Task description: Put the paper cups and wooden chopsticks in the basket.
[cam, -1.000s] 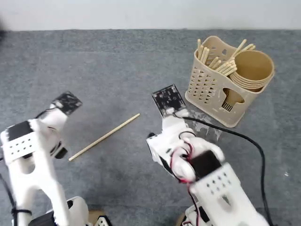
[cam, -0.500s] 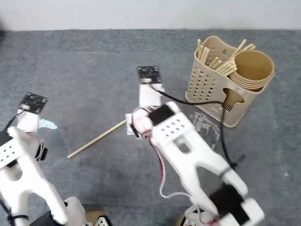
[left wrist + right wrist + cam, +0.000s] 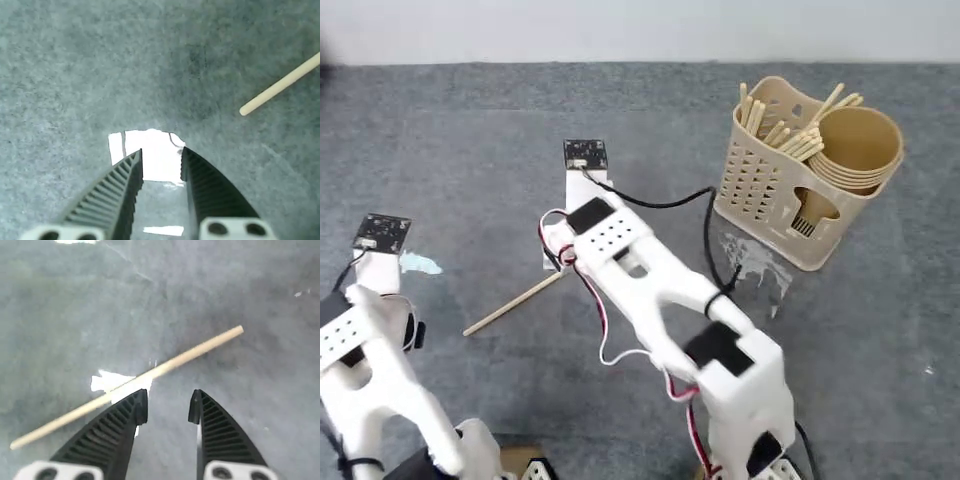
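Got the right pincer (image 3: pixel 169 395) parted a little, gripping nothing, just by a thin pale wooden chopstick (image 3: pixel 175 361) lying flat on the grey surface (image 3: pixel 520 130). Same small gap on the left pincer (image 3: pixel 160 152), also empty.

You've got a grey felt table (image 3: pixel 470 130) with one loose chopstick (image 3: pixel 150 372) lying crosswise just past the right gripper's (image 3: pixel 169 396) fingertips, a shiny scrap (image 3: pixel 155 144) at the left gripper's (image 3: pixel 161 151) tips, and the basket (image 3: pixel 770 190) well away
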Robot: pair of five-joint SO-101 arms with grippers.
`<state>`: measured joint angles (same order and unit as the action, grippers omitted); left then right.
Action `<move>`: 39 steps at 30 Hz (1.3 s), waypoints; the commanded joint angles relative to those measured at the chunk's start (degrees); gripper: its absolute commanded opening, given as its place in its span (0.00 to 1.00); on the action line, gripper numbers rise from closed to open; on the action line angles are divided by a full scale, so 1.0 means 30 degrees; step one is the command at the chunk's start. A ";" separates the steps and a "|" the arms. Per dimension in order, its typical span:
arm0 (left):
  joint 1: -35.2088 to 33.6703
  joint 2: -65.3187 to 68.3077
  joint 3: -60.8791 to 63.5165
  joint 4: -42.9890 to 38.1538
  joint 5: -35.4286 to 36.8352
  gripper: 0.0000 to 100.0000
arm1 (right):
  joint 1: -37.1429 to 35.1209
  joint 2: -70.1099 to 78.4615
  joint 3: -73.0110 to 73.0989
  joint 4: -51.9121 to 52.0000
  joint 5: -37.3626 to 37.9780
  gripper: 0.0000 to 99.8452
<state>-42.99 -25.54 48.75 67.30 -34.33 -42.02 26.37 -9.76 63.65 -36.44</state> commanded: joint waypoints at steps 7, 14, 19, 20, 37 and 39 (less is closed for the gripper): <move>-0.0117 -0.0322 -0.0132 -0.0440 0.0205 0.12 | 0.1099 0.2476 -0.4015 -0.0132 -0.1055 0.15; -0.0117 -0.0322 -0.0103 -0.0410 0.0205 0.12 | 0.1275 0.4147 -0.4513 0.0161 -0.0967 0.15; -0.0117 -0.0234 -0.0103 -0.0410 0.0205 0.12 | 0.1304 0.5172 -0.4513 0.0308 -0.0938 0.15; -0.0117 -0.0234 -0.0103 -0.0410 0.0205 0.12 | 0.1304 0.5436 -0.4513 0.0337 -0.0879 0.15; -0.0059 -0.0322 0.0308 -0.0498 0.0205 0.12 | 0.1919 0.7223 -1.2484 0.6901 -0.0059 0.01; -0.0059 -0.0322 0.0308 -0.0498 0.0205 0.12 | 0.1919 0.7253 -1.4476 0.8220 0.0733 0.01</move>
<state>-43.08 -25.54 50.07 66.68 -34.15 -36.66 48.97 -43.69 83.78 -36.97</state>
